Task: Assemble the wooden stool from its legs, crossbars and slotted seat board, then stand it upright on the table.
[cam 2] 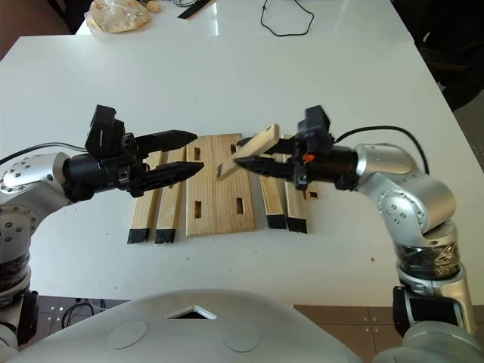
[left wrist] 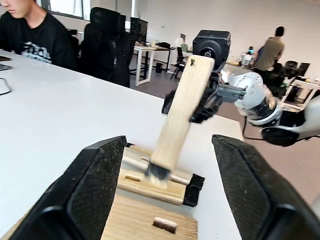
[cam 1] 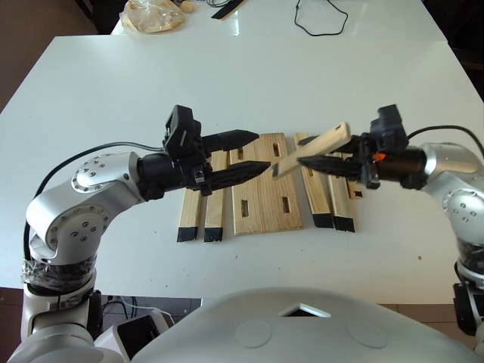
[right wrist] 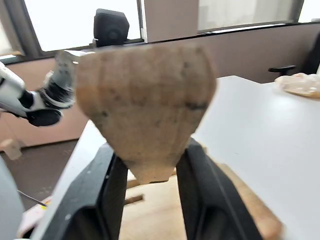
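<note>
Wooden piece (cam 1: 321,144) up off the table (cam 1: 113,91), seen from the head: pinched near its upper end by the right gripper (cam 1: 302,160), tilted, far end poking down past the fingers. Below that gripper and a touch toward the other arm, slotted seat board (cam 1: 266,189), flat. Right under its fingers, two dark-tipped legs (cam 1: 327,200), side by side. Left gripper (cam 1: 262,151) spread wide, holding nothing, hovered facing the right one, tips near the wooden piece but apart from it. Two more legs flat beneath its base.

Over to the left wrist: both dark fingers (left wrist: 90,195) parted wide, wooden piece dead ahead between them, slanted upward, gripped by the right arm beyond. Slotted seat board just below the tips.

Right wrist now: blunt end of the wooden piece close up, squeezed between two black fingers. Pale board blurred underneath; couldn't tell more than that.
</note>
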Available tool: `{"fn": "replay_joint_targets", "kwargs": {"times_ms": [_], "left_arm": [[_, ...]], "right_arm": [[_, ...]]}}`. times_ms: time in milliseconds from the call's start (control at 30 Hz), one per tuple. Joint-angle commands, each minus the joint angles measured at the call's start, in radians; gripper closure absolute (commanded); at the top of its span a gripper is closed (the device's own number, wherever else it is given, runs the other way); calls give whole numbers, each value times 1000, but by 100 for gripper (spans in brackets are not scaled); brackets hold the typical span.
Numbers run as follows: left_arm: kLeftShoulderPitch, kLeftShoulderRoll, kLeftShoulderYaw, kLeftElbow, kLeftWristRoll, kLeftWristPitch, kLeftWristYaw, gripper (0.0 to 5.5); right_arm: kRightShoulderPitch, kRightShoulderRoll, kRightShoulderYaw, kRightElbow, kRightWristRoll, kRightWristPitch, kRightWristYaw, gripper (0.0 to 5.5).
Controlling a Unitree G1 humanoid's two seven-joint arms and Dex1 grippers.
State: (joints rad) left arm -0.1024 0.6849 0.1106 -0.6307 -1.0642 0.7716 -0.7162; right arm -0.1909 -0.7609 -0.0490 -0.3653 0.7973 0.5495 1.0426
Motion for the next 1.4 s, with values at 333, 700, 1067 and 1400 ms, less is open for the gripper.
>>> {"fn": "replay_joint_targets", "kwargs": {"times_ms": [333,700,1067,1400], "left_arm": [[125,-52,-60,-22,164,-94,27,235],[148,-64,-75,-40,191,-97,30,235],[144,-73,-88,-38,214,-105,31,235],[146,-80,-108,-43,227,-115,51,235]], "right_arm": [[-21,-146,115,442,-522,-546,246,420],[-45,-129,112,486,-527,-599,272,420],[-9,-97,132,466,-524,-586,276,420],[-13,-125,171,510,-541,-546,368,420]]}}
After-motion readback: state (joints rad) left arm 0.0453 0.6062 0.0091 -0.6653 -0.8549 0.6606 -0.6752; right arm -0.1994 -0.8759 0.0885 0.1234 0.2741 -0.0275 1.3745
